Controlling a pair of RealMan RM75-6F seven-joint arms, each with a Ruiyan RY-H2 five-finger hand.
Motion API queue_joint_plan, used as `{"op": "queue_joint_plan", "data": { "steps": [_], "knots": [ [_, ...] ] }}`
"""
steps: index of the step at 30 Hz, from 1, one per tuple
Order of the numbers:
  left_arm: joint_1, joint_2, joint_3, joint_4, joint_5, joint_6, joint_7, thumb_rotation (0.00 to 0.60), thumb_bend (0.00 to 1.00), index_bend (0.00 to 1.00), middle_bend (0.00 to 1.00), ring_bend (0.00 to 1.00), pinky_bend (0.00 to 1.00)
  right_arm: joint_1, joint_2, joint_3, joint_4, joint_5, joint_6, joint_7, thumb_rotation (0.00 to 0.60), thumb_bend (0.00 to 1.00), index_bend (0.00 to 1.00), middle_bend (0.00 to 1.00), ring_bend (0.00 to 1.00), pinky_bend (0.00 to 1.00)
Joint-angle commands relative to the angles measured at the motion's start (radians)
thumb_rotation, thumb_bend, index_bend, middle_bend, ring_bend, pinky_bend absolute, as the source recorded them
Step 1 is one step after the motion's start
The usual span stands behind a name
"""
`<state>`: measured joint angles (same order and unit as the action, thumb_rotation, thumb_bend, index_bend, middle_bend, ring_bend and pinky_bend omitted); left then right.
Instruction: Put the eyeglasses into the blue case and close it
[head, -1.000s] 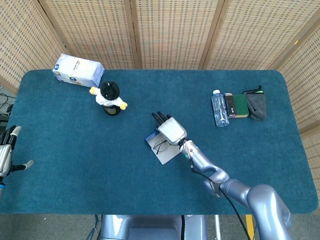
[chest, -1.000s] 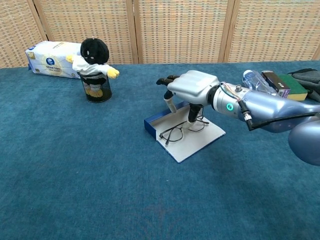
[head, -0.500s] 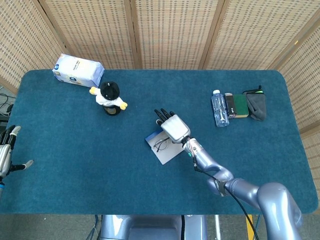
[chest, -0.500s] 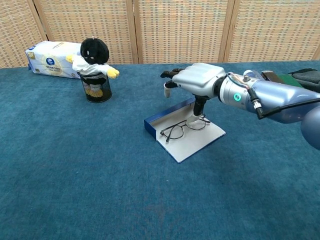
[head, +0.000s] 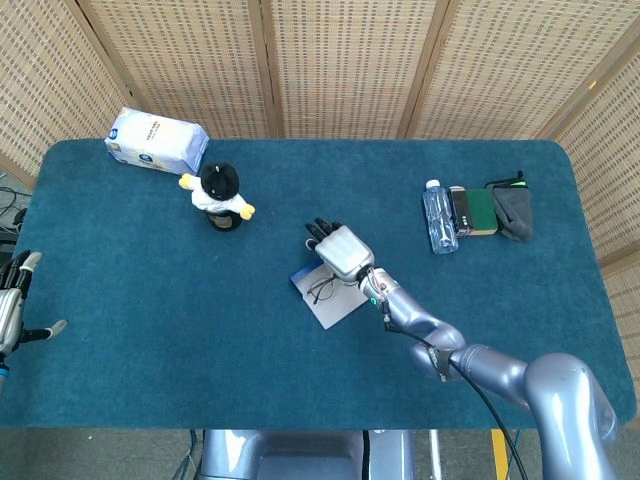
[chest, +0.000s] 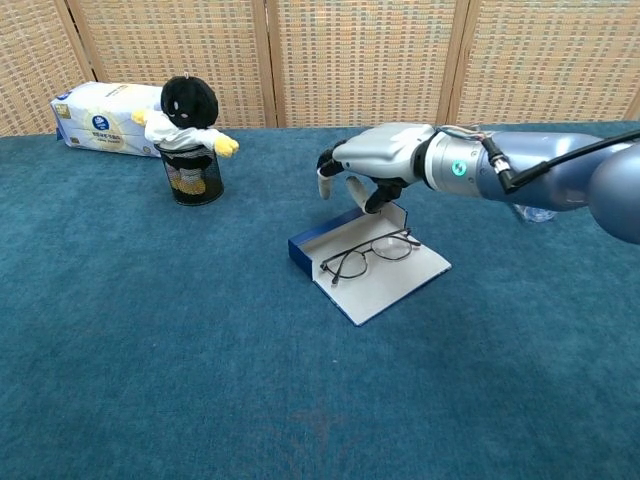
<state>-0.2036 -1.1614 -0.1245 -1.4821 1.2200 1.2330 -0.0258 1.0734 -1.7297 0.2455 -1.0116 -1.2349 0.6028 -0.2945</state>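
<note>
The eyeglasses (chest: 368, 254) lie folded open on the pale inner panel of the blue case (chest: 366, 264), which sits unfolded and flat near the middle of the table (chest: 150, 340), its low blue wall on the side toward the left. Above the case's far edge hovers the right hand (chest: 372, 165), fingers curled downward and holding nothing, one fingertip close to the raised flap behind the glasses; whether it touches that flap I cannot tell. So the glasses look to be in place, and my read is that closing comes next. To do it well, the hand wants to catch the free flap from its outer edge and fold it over slowly, keeping clear of the frame so the lenses do not get dragged or pinched in the seam. The left hand (head: 12, 302) waits at the table's near left edge, fingers spread wide, empty. Farther off stand a plush toy (chest: 189, 108) in a mesh cup and a tissue pack (chest: 105, 116).
</note>
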Motion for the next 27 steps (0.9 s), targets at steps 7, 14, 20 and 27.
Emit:
{"op": "queue_joint_plan", "data": {
  "steps": [7, 14, 20, 27],
  "knots": [
    [-0.001, 0.0, 0.002, 0.001, 0.002, -0.004, -0.001, 0.6, 0.0, 0.0, 0.0, 0.0, 0.0, 0.043, -0.044, -0.017, 0.094, 0.093, -0.068, -0.056, 0.6, 1.0, 0.29, 0.19, 0.0, 0.22],
    [-0.001, 0.001, 0.002, -0.001, 0.003, -0.003, -0.001, 0.6, 0.0, 0.0, 0.0, 0.0, 0.0, 0.04, 0.017, -0.062, 0.072, 0.154, -0.132, -0.118, 0.6, 1.0, 0.44, 0.36, 0.04, 0.19],
    [-0.001, -0.002, 0.006, -0.005, 0.009, -0.001, 0.005, 0.6, 0.0, 0.0, 0.0, 0.0, 0.0, 0.003, 0.133, -0.118, -0.081, 0.149, -0.087, -0.16, 0.6, 1.0, 0.45, 0.37, 0.06, 0.19],
    [-0.002, -0.005, 0.012, -0.01, 0.016, -0.001, 0.014, 0.6, 0.0, 0.0, 0.0, 0.0, 0.0, -0.055, 0.241, -0.178, -0.232, 0.062, -0.017, -0.139, 0.6, 1.0, 0.45, 0.36, 0.07, 0.19]
  ]
}}
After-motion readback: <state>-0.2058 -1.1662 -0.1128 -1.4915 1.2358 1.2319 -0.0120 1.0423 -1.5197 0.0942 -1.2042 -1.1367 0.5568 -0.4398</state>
